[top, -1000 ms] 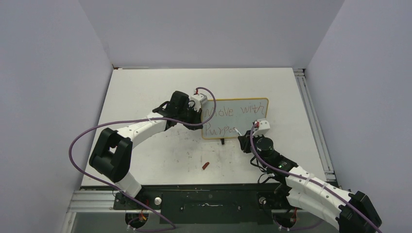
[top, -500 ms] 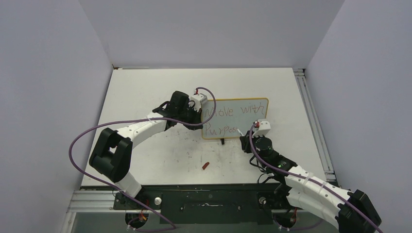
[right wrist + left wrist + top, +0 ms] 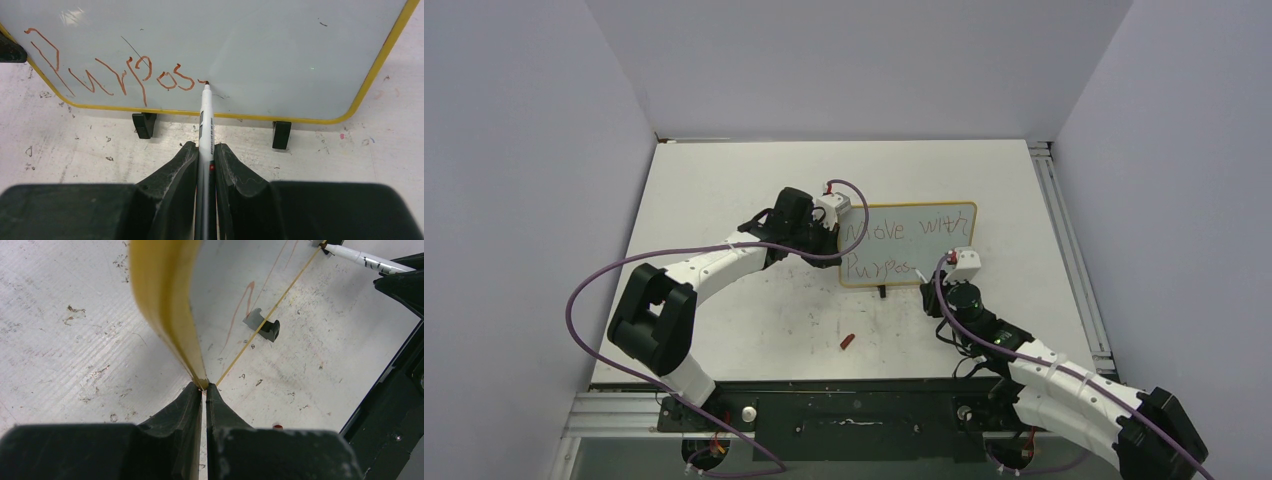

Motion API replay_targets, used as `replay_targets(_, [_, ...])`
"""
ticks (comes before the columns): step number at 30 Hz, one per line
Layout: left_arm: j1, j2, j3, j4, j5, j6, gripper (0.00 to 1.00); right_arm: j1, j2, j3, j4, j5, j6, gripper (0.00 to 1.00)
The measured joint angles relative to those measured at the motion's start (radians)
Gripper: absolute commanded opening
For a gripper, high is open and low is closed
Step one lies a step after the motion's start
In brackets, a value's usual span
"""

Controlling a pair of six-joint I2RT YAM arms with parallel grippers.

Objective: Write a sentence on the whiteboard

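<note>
The whiteboard (image 3: 939, 245) stands on two black feet at mid-table, with a yellow frame. The sentence (image 3: 904, 230) reads "Move with" above "Purpos" in reddish-brown marker; the lower line (image 3: 125, 75) shows in the right wrist view. My left gripper (image 3: 205, 388) is shut on the whiteboard's yellow left edge (image 3: 165, 305). My right gripper (image 3: 205, 150) is shut on a white marker (image 3: 206, 125), whose tip touches the board just right of the "s". The right gripper also shows in the top view (image 3: 934, 275).
A small red marker cap (image 3: 848, 342) lies on the table in front of the board. A metal rail (image 3: 1069, 250) runs along the table's right edge. Purple walls enclose the table on three sides.
The marker tip has moved a little to the right along the lower line and the "s" of "Purpos" is now drawn. The left arm has not moved.
</note>
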Motion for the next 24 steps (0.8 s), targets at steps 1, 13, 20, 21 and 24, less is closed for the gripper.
replay_targets(1, [0.000,0.000,0.000,0.000,0.000,0.000,0.00,0.000,-0.001,0.000,-0.002,0.003,0.002,0.05])
replay_targets(13, [0.000,0.000,0.000,0.000,0.000,0.000,0.00,0.000,-0.027,-0.001,-0.006,0.028,0.013,0.05])
replay_targets(20, [0.000,0.000,0.000,0.000,0.000,0.000,0.00,0.000,-0.014,-0.005,0.021,0.026,-0.001,0.05])
replay_targets(21, [0.000,0.000,0.000,0.000,0.000,0.000,0.00,0.000,-0.006,-0.005,0.024,0.020,-0.005,0.05])
replay_targets(24, [0.000,0.000,0.000,0.000,0.000,0.000,0.00,0.000,0.009,-0.005,0.031,0.005,-0.010,0.05])
